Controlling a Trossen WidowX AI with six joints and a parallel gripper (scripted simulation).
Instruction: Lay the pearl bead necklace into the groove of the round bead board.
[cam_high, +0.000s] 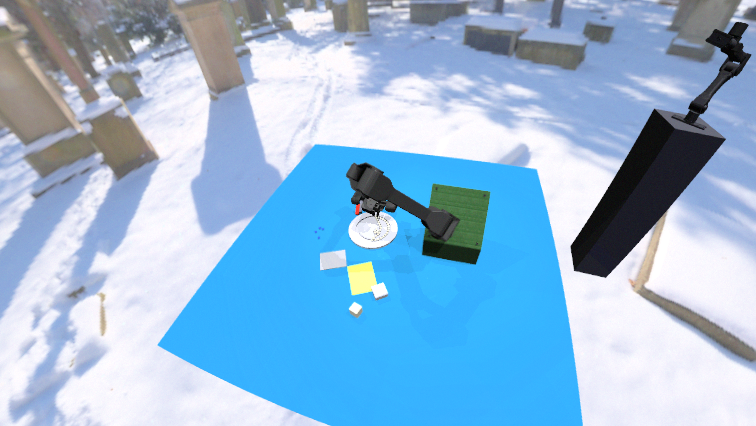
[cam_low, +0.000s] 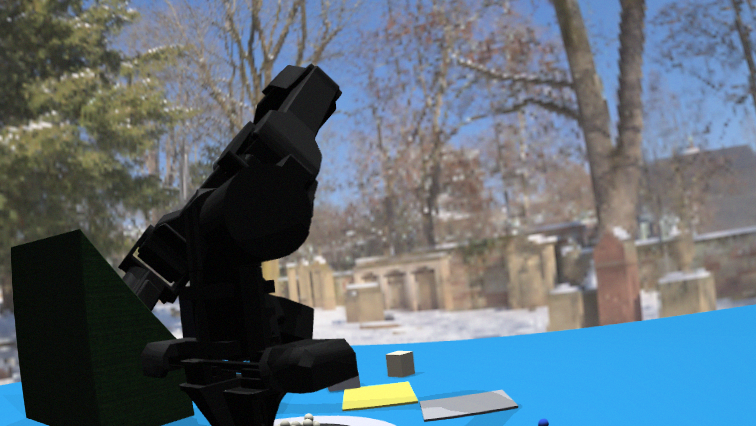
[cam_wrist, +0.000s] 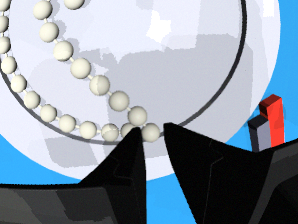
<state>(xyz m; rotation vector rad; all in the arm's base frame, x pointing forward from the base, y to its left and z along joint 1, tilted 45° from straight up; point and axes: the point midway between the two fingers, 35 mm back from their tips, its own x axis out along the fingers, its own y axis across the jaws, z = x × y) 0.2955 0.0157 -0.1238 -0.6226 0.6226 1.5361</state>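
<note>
The pearl bead necklace (cam_high: 388, 228) (cam_low: 308, 421) (cam_wrist: 81, 68) lies on the round white bead board (cam_high: 354, 232) (cam_low: 359, 419) (cam_wrist: 262, 50). In the wrist view one run of beads follows the dark circular groove along the left and bottom. At the gripper the strand turns back, and another run crosses the inside toward the upper left. The groove's right side holds no beads. My gripper (cam_high: 377, 214) (cam_wrist: 152, 133) is slightly open at the groove's lower edge, with a bead lying between its fingertips. The left finger partly hides the neighbouring bead.
A red block (cam_high: 357, 209) (cam_wrist: 275, 120) and a grey piece stand beside the board. A green block (cam_high: 460, 216) (cam_low: 52, 328) stands under the arm. A grey pad (cam_high: 333, 260) (cam_low: 469, 405), a yellow pad (cam_high: 361, 277) (cam_low: 378, 396), two white cubes and small blue beads (cam_high: 319, 231) lie nearby.
</note>
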